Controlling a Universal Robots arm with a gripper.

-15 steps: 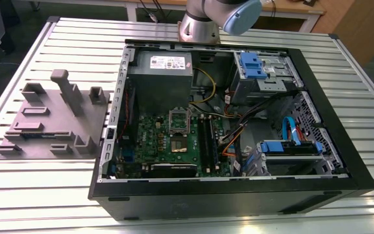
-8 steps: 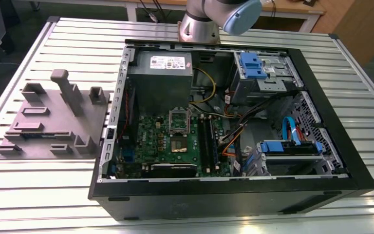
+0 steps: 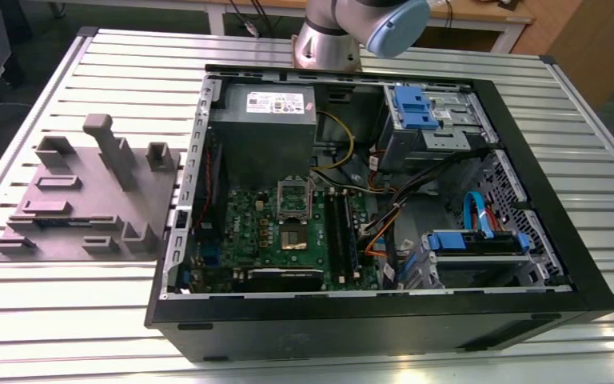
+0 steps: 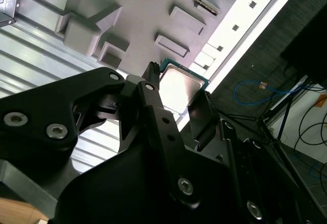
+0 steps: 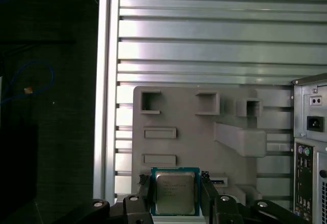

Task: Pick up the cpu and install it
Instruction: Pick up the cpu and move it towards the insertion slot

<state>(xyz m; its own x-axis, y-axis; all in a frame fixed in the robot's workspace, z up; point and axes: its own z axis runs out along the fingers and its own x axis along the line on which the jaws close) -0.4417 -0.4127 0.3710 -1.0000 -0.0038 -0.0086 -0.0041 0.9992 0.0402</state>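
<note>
The claw [image 5: 175, 185] is clenched on the cpu [image 5: 175, 192]: in the first wrist view we see its black fingers [image 5: 144, 189] pressing two opposite edges, the chip held clear above the grey moulded plate [image 5: 194, 142] near an edge of the ribbed aluminium desk [image 5: 204, 30]. The chip is flat, silvery and green-rimmed.

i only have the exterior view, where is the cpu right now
Observer: In the first wrist view the cpu sits between the end effector's fingers, one against each side edge.
Operator: which way up is it
Observer: Its silver metal top faces the camera in both wrist views.
Operator: whats behind it
Observer: The grey moulded plate on the slatted table. I cannot tell whether the cpu rests on the plate or is lifted off it.
</note>
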